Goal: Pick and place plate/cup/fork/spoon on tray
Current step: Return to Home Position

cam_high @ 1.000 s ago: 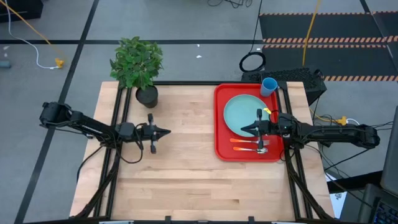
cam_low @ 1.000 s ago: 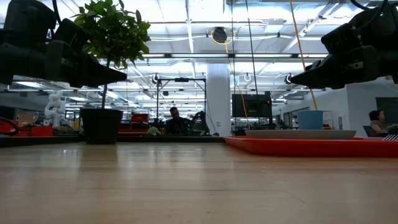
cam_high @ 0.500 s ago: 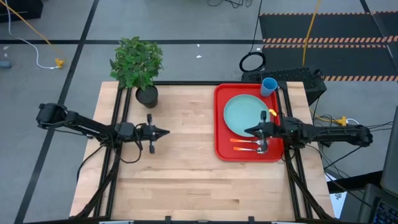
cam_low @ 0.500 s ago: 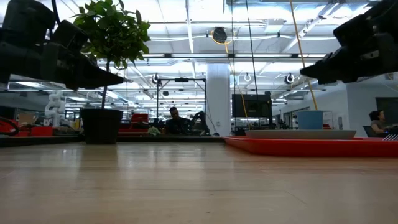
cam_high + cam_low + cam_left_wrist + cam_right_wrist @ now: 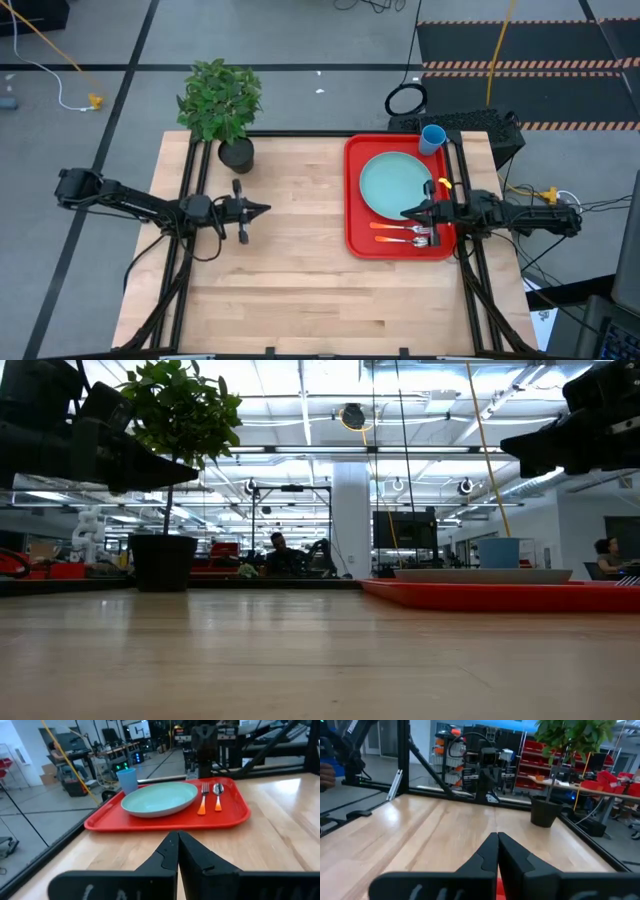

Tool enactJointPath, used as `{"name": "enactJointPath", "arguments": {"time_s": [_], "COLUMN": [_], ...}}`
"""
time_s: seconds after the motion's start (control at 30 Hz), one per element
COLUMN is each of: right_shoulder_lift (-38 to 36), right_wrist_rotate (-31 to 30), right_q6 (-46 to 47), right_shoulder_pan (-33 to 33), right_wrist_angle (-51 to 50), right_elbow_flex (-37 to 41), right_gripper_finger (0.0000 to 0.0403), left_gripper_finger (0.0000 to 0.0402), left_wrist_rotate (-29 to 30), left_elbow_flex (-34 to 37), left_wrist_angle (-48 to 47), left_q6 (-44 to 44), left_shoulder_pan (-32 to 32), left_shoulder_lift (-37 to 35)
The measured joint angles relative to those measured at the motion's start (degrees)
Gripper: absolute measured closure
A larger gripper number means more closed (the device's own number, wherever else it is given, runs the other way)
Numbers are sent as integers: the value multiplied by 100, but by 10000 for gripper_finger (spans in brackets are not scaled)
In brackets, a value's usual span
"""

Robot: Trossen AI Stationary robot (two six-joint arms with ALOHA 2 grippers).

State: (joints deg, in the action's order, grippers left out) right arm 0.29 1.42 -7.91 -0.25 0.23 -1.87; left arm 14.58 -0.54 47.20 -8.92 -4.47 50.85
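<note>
The red tray (image 5: 352, 190) lies at the table's far right. On it rest the pale turquoise plate (image 5: 394, 184), the fork (image 5: 398, 228) and the spoon (image 5: 402, 240), side by side near the tray's near rim. The blue cup (image 5: 432, 139) stands at the tray's far right corner. My right gripper (image 5: 406, 211) is shut and empty, above the tray's right side. My left gripper (image 5: 266, 209) is shut and empty over the table's left middle. The left wrist view shows the tray (image 5: 150, 822), plate (image 5: 159, 799), cup (image 5: 127, 780), fork (image 5: 202, 800) and spoon (image 5: 218, 796).
A potted plant (image 5: 222, 105) stands at the table's far left corner. Bare wood lies between the two arms and along the near edge. A black frame rail runs along the table's right side by the tray.
My right gripper has drawn back toward the table's right edge, away from over the plate and cutlery, staying shut. My left gripper has barely moved. The things on the tray have not moved.
</note>
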Motion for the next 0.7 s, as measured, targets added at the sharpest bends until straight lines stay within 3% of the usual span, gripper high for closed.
{"name": "enactJointPath", "arguments": {"time_s": [0.23, 0.4, 0.7], "right_shoulder_lift": [7, 11, 11], "right_wrist_rotate": [9, 10, 23], "right_q6": [-73, -31, -67], "right_shoulder_pan": [0, 0, 0], "right_wrist_angle": [-134, -95, 494], "right_elbow_flex": [0, 0, 0], "right_gripper_finger": [403, 403, 403], "left_gripper_finger": [383, 393, 393], "left_wrist_rotate": [3, 1, -324], "left_elbow_flex": [-2, -2, -4], "left_wrist_angle": [14, -74, -974], "left_q6": [75, 115, 198], "left_shoulder_pan": [38, 30, 27], "left_shoulder_lift": [-36, -81, -996]}}
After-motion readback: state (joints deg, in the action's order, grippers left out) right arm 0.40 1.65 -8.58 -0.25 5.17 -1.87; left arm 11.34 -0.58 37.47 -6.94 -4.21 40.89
